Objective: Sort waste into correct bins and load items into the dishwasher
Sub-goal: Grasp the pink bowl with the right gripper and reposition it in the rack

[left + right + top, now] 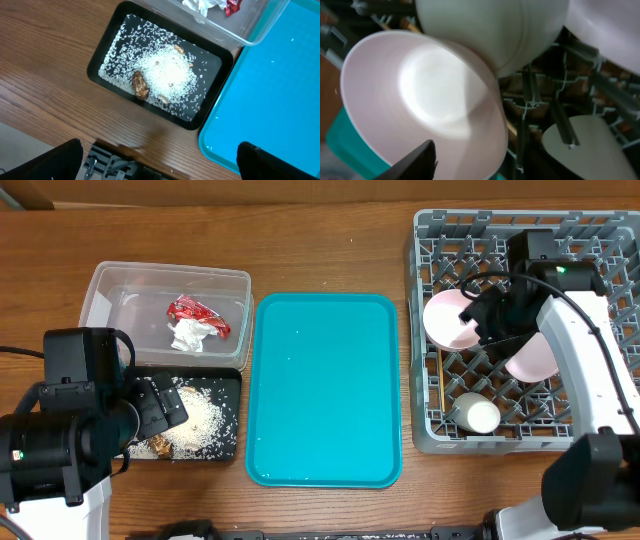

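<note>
The grey dish rack (600, 240) stands at the right. My right gripper (487, 315) is inside it, closing on the rim of the pale pink bowl (450, 320), which stands on edge. In the right wrist view one finger (415, 162) lies on the bowl's inner face (420, 90); the other finger shows outside the bowl. A small white bowl (478, 415) and another pale pink bowl (532, 360) sit in the rack. Thin chopsticks (441, 385) lie along its left side. My left gripper (160, 172) is open and empty, above the black tray (107, 47) of rice scraps (167, 75).
The clear tub (105, 280) at the back left holds the red wrapper (195, 310) and the white tissue (188, 335). The large teal tray (325, 390) lies between the bins and the rack. The table's front edge is just below my left gripper.
</note>
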Robot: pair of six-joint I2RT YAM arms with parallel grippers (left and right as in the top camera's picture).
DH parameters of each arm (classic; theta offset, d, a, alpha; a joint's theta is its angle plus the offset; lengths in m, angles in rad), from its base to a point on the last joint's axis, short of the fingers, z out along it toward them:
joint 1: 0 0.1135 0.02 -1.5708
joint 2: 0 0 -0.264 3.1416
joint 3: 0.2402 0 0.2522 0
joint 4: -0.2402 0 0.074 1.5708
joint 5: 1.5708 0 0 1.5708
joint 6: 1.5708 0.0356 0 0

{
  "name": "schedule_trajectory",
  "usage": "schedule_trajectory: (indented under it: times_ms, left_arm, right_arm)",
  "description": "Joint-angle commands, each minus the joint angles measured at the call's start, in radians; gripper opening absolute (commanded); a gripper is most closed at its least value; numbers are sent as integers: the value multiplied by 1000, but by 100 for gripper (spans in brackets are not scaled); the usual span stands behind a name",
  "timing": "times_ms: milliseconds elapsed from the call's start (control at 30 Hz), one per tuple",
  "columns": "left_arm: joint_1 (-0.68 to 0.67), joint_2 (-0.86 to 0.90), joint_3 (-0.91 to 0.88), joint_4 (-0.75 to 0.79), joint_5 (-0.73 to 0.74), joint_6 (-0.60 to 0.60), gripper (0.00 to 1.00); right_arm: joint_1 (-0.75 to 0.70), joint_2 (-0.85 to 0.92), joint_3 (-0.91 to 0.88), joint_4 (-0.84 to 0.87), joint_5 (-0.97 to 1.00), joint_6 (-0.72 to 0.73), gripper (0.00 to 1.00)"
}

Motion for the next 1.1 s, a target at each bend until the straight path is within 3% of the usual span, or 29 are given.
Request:
schedule_trajectory:
  times_ms: [0, 133, 267, 467, 800, 1067]
  left_arm:
    - [6, 2, -2, 2, -6, -14, 100]
    - [6, 2, -2, 2, -6, -14, 100]
    - [6, 2, -2, 2, -6, -14, 100]
    - [6, 2, -2, 2, -6, -14, 100]
    - [6, 2, -2, 2, -6, -14, 100]
    - [6, 2, -2, 2, -6, -14, 100]
  right_arm:
    - [0, 25, -14, -3, 11, 19, 43]
    - [-1, 26, -31, -3, 34, 20, 34]
    - [-3, 26, -52, -3, 76, 40, 33]
    - [-6, 24, -74, 11, 97, 45, 4]
    - [9, -100, 101, 32, 181, -116, 4]
    - [125, -182, 138, 259, 414, -509, 4]
